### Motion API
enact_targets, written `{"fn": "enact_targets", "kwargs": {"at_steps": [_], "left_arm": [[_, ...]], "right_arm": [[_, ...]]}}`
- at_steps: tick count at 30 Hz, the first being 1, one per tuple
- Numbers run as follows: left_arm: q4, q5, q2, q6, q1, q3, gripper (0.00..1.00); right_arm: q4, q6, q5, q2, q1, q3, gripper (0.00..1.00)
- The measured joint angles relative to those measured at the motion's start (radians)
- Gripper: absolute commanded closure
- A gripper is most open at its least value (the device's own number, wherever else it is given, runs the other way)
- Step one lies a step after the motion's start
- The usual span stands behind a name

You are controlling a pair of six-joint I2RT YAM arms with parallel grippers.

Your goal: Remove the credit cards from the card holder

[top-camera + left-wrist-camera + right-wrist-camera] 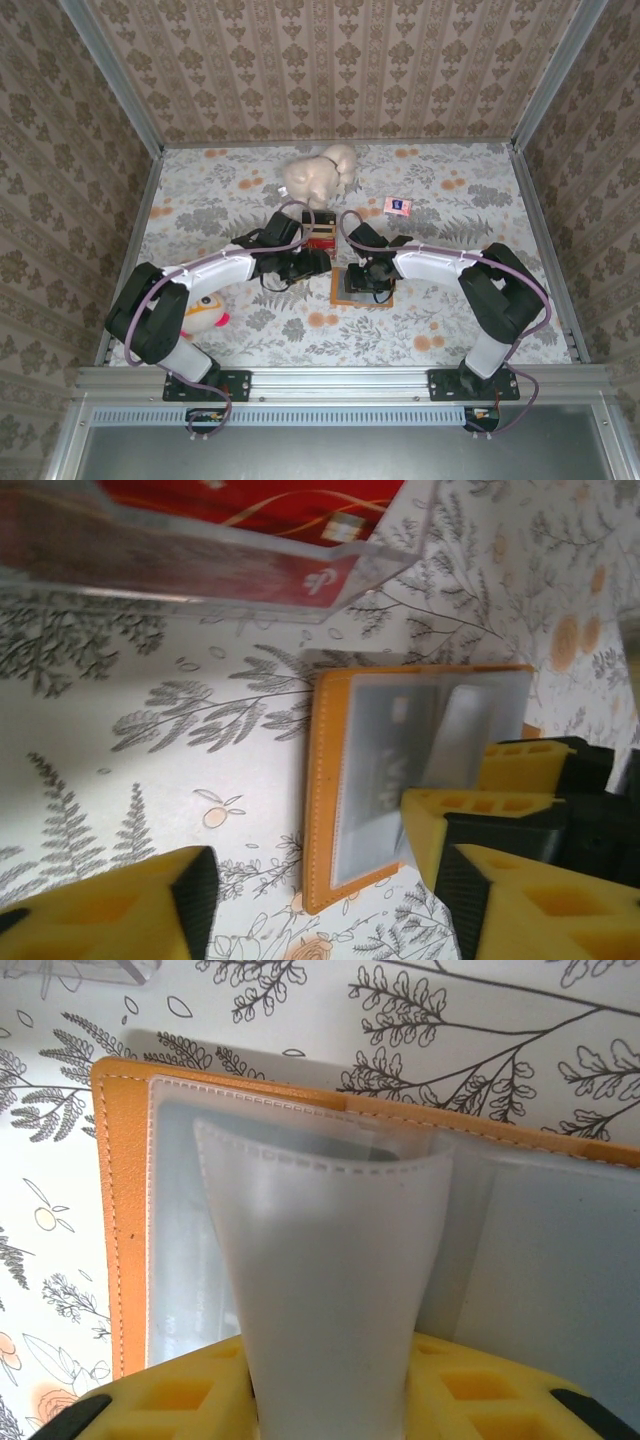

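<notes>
At table (450,320) centre, right gripper (330,1385) pinches card holder (118,1210) pocket (320,1260); left gripper (320,915) spread, empty; red credit cards (270,500) out, dark card (385,750) left inside.

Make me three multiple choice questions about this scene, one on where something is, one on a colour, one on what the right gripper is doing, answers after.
1. From above, where is the pink packet relative to the cream plush toy? A) left of it B) right of it C) on it
2. The card holder has a border that is A) green B) orange C) black
3. The right gripper is A) open and empty B) holding the toy C) pinching the holder's clear sleeve
Answers: B, it lies apart to the toy's right; B, stitched orange edge; C, its yellow fingers close on the raised sleeve.
</notes>
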Motion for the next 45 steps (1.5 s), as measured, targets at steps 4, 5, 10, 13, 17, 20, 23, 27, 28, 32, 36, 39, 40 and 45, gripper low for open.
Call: {"fn": "enact_targets", "kwargs": {"at_steps": [4, 5, 10, 13, 17, 20, 23, 27, 28, 32, 36, 39, 40, 45], "left_arm": [[0.038, 0.025, 0.017, -0.013, -0.024, 0.005, 0.63], [0.045, 0.031, 0.029, -0.017, -0.033, 0.01, 0.67], [0.077, 0.053, 0.111, -0.03, -0.086, 0.031, 0.81], [0.09, 0.068, 0.163, -0.041, -0.108, 0.041, 0.86], [0.1, 0.076, 0.218, -0.054, -0.117, 0.048, 0.89], [0.099, 0.087, 0.248, -0.058, -0.117, 0.055, 0.9], [0.097, 0.09, 0.255, -0.06, -0.117, 0.065, 0.9], [0.096, 0.089, 0.255, -0.064, -0.121, 0.065, 0.91], [0.096, 0.089, 0.255, -0.064, -0.121, 0.065, 0.91], [0.096, 0.089, 0.255, -0.065, -0.121, 0.065, 0.92], [0.097, 0.09, 0.254, -0.064, -0.121, 0.065, 0.87], [0.102, 0.105, 0.25, -0.063, -0.121, 0.065, 0.79], [0.103, 0.11, 0.242, -0.062, -0.121, 0.065, 0.76], [0.085, 0.096, 0.159, -0.056, -0.121, 0.067, 0.67]], "right_arm": [[0.007, 0.005, 0.001, -0.009, 0.0, -0.008, 0.63], [0.008, 0.005, 0.001, -0.01, 0.0, -0.009, 0.63], [0.015, 0.007, 0.002, -0.013, 0.0, -0.015, 0.63], [0.015, 0.007, 0.002, -0.014, 0.0, -0.016, 0.63], [0.016, 0.007, 0.003, -0.014, 0.0, -0.019, 0.62], [0.014, 0.008, 0.01, -0.015, 0.0, -0.019, 0.58], [0.001, 0.013, 0.036, -0.024, 0.0, -0.019, 0.54], [-0.06, 0.037, 0.116, -0.051, 0.001, -0.019, 0.5], [-0.083, 0.042, 0.143, -0.061, 0.001, -0.019, 0.49], [-0.167, 0.068, 0.248, -0.104, 0.001, -0.019, 0.47], [-0.229, 0.097, 0.342, -0.165, -0.002, -0.022, 0.47], [-0.245, 0.111, 0.371, -0.22, -0.008, -0.033, 0.5], [-0.242, 0.111, 0.37, -0.243, -0.01, -0.04, 0.51], [-0.174, 0.1, 0.312, -0.403, -0.012, -0.099, 0.51]]}}
